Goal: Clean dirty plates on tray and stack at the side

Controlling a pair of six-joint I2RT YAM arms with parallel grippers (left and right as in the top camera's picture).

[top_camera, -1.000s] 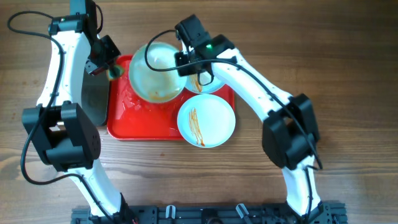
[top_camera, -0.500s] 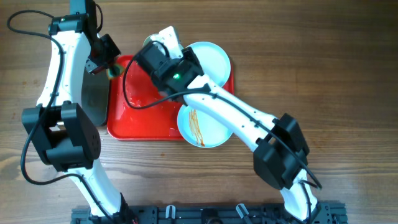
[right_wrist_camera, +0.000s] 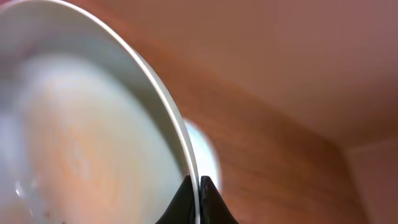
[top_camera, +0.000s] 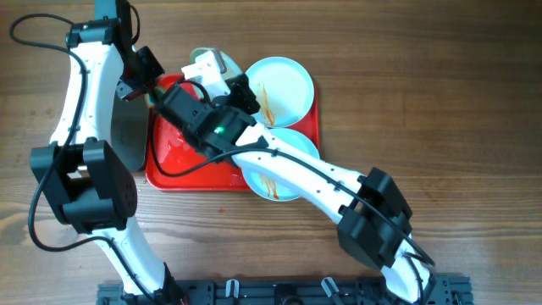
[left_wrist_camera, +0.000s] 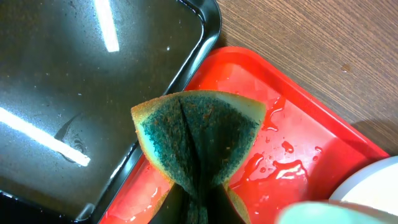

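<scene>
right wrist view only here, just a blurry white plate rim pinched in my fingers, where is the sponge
Observer: The left gripper pinches the green sponge, folded, over the edge where the black tray meets the red tray.
Operator: how many plates on the red tray
Observer: Two: the far plate and the near plate, both streaked orange.
Operator: and where is my plate
Observer: The held plate is tilted above the red tray's far left part, close to the green sponge.

black tray (top_camera: 127,140) left of tray (top_camera: 169,169) | 2 plates (top_camera: 286,85) on tray's right
</scene>
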